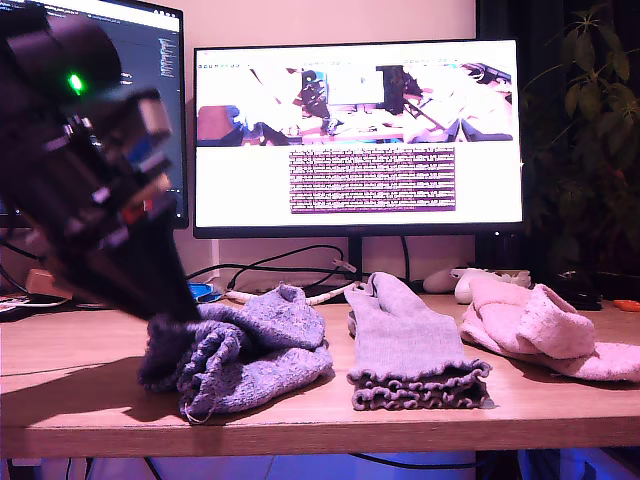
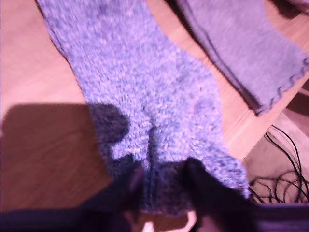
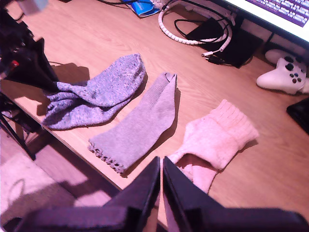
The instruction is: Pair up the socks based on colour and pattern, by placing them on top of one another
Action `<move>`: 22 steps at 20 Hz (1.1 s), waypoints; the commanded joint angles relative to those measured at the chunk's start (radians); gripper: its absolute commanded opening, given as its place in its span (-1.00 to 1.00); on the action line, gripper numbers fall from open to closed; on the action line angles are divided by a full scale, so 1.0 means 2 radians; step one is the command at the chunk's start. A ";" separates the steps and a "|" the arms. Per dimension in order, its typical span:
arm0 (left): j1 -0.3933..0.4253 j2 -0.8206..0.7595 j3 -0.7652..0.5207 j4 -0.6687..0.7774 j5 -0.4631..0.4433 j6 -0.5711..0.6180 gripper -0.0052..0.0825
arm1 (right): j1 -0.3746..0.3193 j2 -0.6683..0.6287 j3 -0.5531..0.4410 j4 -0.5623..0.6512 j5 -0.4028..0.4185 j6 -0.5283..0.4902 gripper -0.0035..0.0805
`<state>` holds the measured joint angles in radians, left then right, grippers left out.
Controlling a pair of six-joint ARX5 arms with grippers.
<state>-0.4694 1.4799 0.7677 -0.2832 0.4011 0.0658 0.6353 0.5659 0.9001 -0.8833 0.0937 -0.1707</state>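
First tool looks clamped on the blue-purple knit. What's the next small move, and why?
Probably open my first tool and lift clear. Its fingers pinch the cuff of the blue-purple socks, which already lie stacked at the exterior view's left, apart from the grey socks and pink socks. My second tool hangs shut, empty.

Wooden desk (image 1: 90, 390), lit monitor (image 1: 358, 135), dark plant (image 1: 590, 130), pale wall behind

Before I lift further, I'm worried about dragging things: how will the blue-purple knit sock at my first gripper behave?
Probably floppy: the blue-purple sock already bunches and folds where my first gripper pinches its end. Likely light but grippy, since the chunky knit looks rough. Its trailing end may drag on the desk towards the grey sock.
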 commanded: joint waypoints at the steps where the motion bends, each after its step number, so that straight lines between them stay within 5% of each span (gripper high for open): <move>1: -0.009 0.006 0.002 0.011 0.011 0.002 -0.92 | -0.001 0.001 -0.006 0.005 0.001 -0.006 -0.95; 11: -0.044 0.005 0.116 -0.085 0.013 -0.007 -0.93 | -0.001 0.001 -0.006 0.005 0.001 -0.007 -0.95; 22: -0.064 0.036 0.117 -0.154 -0.009 -0.028 -0.84 | -0.001 0.001 -0.006 0.001 0.001 -0.006 -0.95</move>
<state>-0.5892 1.5307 1.0206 -0.5922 0.3748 0.0280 0.6353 0.5659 0.9001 -0.8875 0.0933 -0.1833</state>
